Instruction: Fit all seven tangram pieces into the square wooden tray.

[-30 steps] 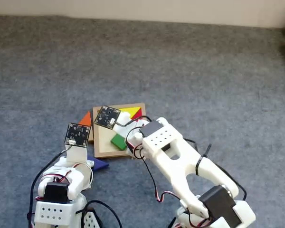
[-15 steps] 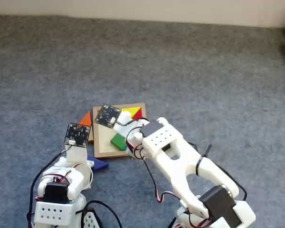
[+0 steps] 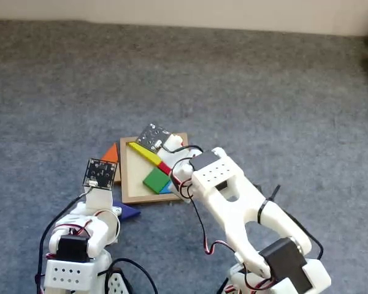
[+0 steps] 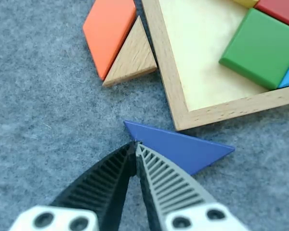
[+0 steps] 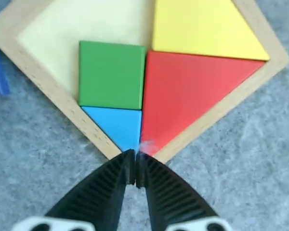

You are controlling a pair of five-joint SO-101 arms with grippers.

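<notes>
- While the left gripper sits low over the grey carpet at 7 o'clock from the tray, its jaws are pressed together on nothing, with the tips touching one corner of the dark blue triangle.
- That dark blue triangle lies flat on the carpet, just beside the tray's near-left corner.
- At 9 o'clock from the tray, an orange parallelogram lies outside it, and a plain wooden triangle sits between the two, against both.
- Inside the tray, the green square lies toward 5 o'clock, with bare floor to its 9 o'clock side.
- Touching the square are a light blue triangle and a large red triangle, and a yellow triangle lies against the red one.
- At the tray corner where light blue and red meet, the right gripper has its jaws closed and empty.
</notes>
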